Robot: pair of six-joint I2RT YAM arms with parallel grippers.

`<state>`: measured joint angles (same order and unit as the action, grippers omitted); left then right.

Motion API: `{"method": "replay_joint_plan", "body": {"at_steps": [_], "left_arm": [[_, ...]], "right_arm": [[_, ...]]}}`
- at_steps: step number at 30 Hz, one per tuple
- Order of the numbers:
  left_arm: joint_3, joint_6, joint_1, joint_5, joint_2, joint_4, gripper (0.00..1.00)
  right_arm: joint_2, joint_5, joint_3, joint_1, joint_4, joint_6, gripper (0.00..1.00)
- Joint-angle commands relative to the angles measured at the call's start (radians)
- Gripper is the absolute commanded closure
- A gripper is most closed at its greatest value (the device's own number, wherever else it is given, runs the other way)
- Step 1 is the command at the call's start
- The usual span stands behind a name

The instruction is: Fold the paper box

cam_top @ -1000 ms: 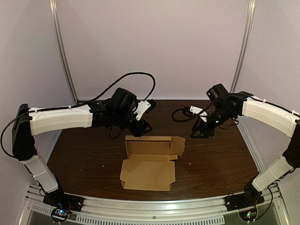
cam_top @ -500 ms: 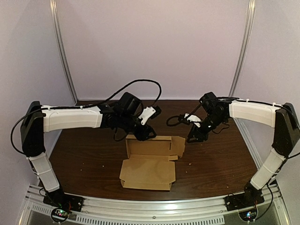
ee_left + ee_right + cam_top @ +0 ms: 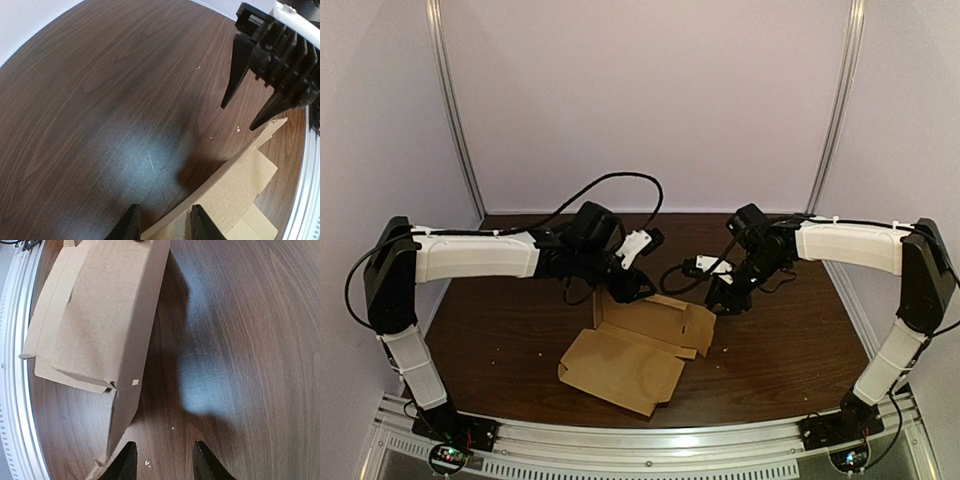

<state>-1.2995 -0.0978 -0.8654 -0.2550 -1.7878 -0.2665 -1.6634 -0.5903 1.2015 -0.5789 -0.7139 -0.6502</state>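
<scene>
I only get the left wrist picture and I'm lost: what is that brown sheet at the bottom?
Observer: Seen from above, it is a cardboard box, lying open on the table between both arms.
Visitor: Is the other claw gripping it?
Observer: No. Its own camera shows the right claw open, bare table between its fingers, the box just beside them.
Visitor: Where is my claw?
Observer: From above, the left claw is at the box's far edge.

The paper box (image 3: 638, 345) lies on the table (image 3: 500, 320), between left hand (image 3: 632, 288) and right hand (image 3: 725, 300).
</scene>
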Motion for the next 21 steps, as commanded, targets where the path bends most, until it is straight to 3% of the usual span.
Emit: {"method": "replay_joint_plan", "body": {"at_steps": [1,10,14,21], "left_arm": [[0.047,-0.037,0.005,-0.017,0.001,0.073,0.64],[0.069,-0.045,0.005,0.000,0.074,0.098,0.63],[0.090,-0.042,0.005,0.102,0.195,0.114,0.59],[0.367,-0.090,0.003,0.323,0.478,0.253,0.54]], "right_arm": [[-0.014,-0.016,-0.016,-0.007,-0.011,-0.014,0.62],[0.087,0.048,-0.059,-0.004,-0.067,-0.023,0.58],[0.190,0.072,-0.112,-0.003,-0.054,-0.003,0.53],[0.319,0.108,-0.167,-0.027,-0.061,0.048,0.50]]}}
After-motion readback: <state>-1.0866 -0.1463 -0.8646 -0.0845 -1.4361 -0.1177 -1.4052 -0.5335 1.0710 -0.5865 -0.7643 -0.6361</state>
